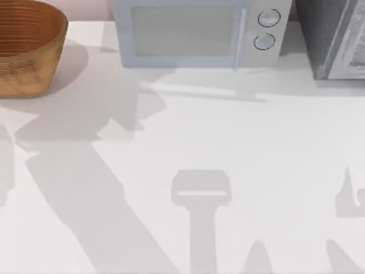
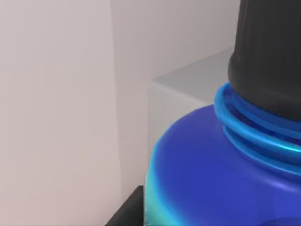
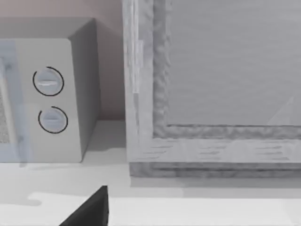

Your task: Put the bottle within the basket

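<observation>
Carrying the bottle (image 2: pixel 211 179) toward the basket (image 1: pixel 28 57).
Left claw state I cannot tell (bottle sits very close); release it above the basket's middle.

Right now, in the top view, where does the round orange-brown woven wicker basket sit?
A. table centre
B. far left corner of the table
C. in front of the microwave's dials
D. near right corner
B: the round orange-brown woven wicker basket stands at the top view's far left, left of the pale microwave with two round dials.

Top view looks down on surface (image 1: pixel 228 142); right wrist faces microwave (image 3: pixel 47 94), shared with top; left wrist close on bottle (image 2: pixel 211 179).
</observation>
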Robot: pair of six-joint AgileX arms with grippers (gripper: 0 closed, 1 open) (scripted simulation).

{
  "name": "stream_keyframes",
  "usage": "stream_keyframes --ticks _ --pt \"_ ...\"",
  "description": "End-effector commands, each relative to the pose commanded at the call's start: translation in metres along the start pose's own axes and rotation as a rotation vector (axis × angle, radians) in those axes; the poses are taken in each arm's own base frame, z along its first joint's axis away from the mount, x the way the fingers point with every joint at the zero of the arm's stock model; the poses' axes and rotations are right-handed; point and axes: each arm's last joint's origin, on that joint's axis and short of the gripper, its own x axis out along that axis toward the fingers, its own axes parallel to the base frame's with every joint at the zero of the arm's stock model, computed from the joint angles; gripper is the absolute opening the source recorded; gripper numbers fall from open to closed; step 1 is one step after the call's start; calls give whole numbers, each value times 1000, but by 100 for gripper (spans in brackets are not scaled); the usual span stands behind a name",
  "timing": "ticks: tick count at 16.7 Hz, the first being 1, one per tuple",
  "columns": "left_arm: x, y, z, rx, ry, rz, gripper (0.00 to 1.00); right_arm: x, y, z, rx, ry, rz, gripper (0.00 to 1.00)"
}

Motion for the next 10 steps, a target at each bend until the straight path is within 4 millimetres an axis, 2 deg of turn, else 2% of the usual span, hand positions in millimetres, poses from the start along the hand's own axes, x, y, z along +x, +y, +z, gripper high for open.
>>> stream_keyframes --ticks 4,8,10 --pt "24 -1 -13 0 -3 1 0 0 0 0 0 0 0 100" --pt "25 -1 -14 -1 -3 1 0 0 0 0 0 0 0 100" --pt "25 -1 -14 -1 -3 1 15 0 0 0 0 0 0 100"
